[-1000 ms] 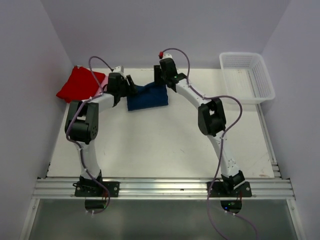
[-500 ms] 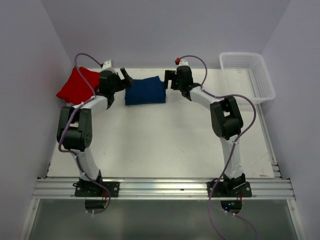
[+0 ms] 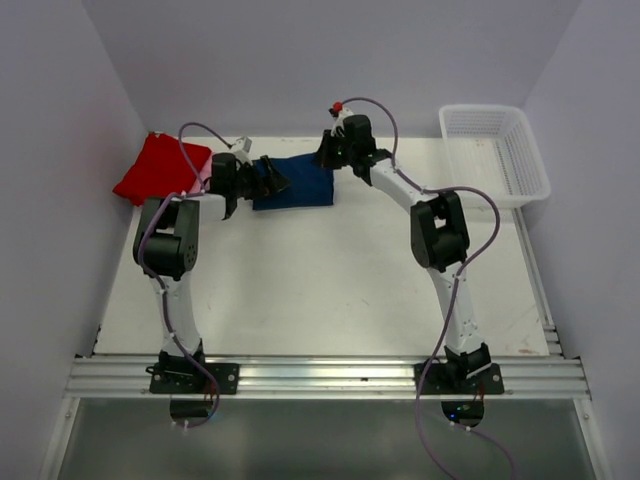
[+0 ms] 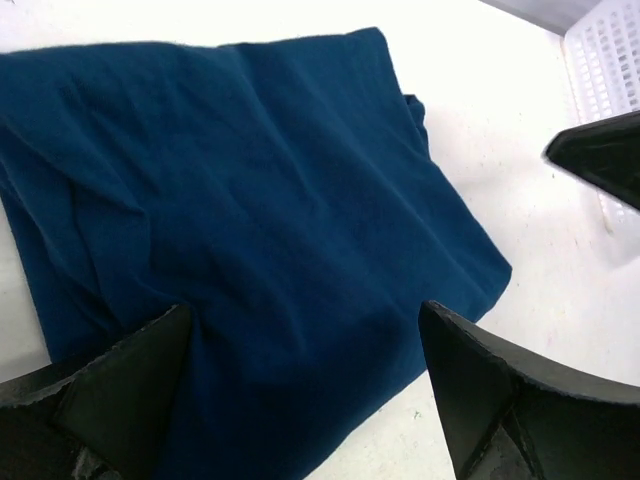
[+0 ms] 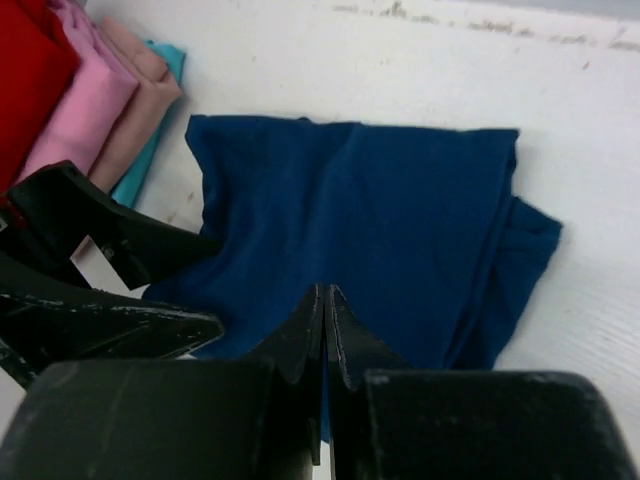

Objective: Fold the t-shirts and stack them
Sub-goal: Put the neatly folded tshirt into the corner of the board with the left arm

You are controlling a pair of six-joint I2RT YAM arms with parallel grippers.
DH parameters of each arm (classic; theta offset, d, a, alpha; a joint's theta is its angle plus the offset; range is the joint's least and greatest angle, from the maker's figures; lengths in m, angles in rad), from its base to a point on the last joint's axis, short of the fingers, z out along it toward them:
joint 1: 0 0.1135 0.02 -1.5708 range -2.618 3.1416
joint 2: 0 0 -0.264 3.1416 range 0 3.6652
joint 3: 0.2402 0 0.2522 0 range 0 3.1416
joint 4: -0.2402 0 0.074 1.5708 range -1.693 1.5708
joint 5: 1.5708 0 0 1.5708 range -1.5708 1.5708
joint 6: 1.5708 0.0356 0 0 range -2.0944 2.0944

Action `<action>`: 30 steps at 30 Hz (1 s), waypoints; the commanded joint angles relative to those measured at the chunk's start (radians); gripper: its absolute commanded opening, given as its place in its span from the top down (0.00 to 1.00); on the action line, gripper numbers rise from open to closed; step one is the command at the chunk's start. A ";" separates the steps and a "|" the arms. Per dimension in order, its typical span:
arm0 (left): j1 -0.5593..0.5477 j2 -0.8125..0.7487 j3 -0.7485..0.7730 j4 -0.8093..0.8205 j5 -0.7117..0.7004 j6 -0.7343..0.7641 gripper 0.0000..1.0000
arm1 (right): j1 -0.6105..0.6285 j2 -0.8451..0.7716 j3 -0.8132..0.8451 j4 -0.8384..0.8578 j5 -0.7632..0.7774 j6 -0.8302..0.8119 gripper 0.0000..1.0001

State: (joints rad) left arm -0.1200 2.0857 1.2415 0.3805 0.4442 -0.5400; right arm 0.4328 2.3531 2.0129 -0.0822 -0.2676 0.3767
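The white table (image 3: 320, 290) carries everything, and the folded navy t-shirt (image 3: 305, 185) lies toward its far edge, flat, in a rough rectangle with one loose layer sticking out at a corner.

The left arm (image 3: 170, 250) reaches up to the navy t-shirt's left side. The right arm (image 3: 440, 240) comes in over its far right corner.

The white mesh basket (image 3: 478, 108) stands well apart to the right of the navy t-shirt, at the table's far right corner.

To the left of the navy t-shirt, just beyond the left arm's wrist, sits a stack of folded tees. The red t-shirt (image 3: 155, 168) is on top. In the right wrist view, the edges of a pink t-shirt (image 5: 85, 95) and a teal t-shirt (image 5: 168, 62) show beneath the red one, with a duller pink layer between them. The stack lies close beside the navy t-shirt but does not touch it.

The left gripper (image 4: 305, 315) hangs low over the navy t-shirt's left edge, its fingers (image 4: 110, 400) spread wide with the cloth spanning the gap between them. Whether they press on the cloth I cannot tell.

The right gripper (image 5: 325, 300) is over the navy t-shirt's far side, with its fingers pressed tightly together, tips pointing down at the cloth.
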 commanded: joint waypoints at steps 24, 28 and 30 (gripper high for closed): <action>-0.255 -0.222 -0.575 -0.020 -0.019 -0.173 0.00 | 0.123 -0.302 -0.669 -0.155 0.200 0.024 1.00; -0.334 -0.369 -0.714 -0.020 -0.091 -0.224 0.00 | 0.132 -0.435 -0.854 -0.172 0.231 0.019 1.00; -0.371 -0.476 -0.781 -0.049 -0.116 -0.233 0.00 | 0.139 -0.523 -0.914 -0.171 0.243 0.016 1.00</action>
State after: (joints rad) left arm -0.4397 1.6600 0.5785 0.5625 0.3786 -0.7158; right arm 0.5571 1.9202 1.1912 -0.1627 -0.0944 0.4236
